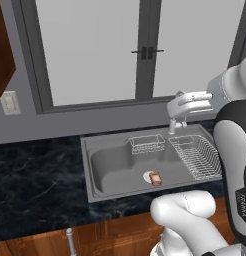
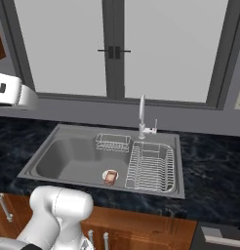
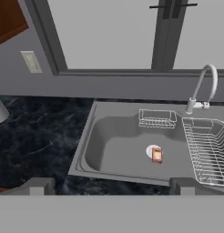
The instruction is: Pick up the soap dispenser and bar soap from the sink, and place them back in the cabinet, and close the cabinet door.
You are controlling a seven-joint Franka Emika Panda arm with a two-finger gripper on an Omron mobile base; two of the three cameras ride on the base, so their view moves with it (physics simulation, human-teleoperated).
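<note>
Hand view: the bar soap (image 3: 156, 155) lies on the floor of the sink (image 3: 93, 136), right of the basin's middle, its reddish-brown block overlapping the edge of the sink's round white drain. In the left base view the bar soap (image 1: 156, 179) sits toward the front of the sink (image 1: 87, 170), overlapping the drain (image 1: 148, 176); in the right base view the bar soap (image 2: 110, 177) rests partly over the drain (image 2: 105, 174) near the front wall of the sink (image 2: 53, 141).

A small wire basket (image 3: 156, 119) hangs at the back wall of the basin, behind the soap. A wire dish rack (image 3: 206, 148) fills the right part of the sink, just beside the soap. The curved silver faucet (image 3: 202, 86) stands on the rear rim, behind the rack.

The gripper (image 3: 110, 186) is high above the front edge of the sink; its two dark fingertips (image 3: 37, 186) stand wide apart with nothing between them, well clear of the soap.

Dark marbled counter (image 3: 36, 136) surrounds the sink. A grey-framed window (image 3: 109, 32) runs along the wall behind. A wall outlet (image 3: 31, 62) sits left of the window, and a corner of reddish-brown cabinet (image 3: 8, 20) shows at the upper left. No orange pump bottle is discernible in the basin.
</note>
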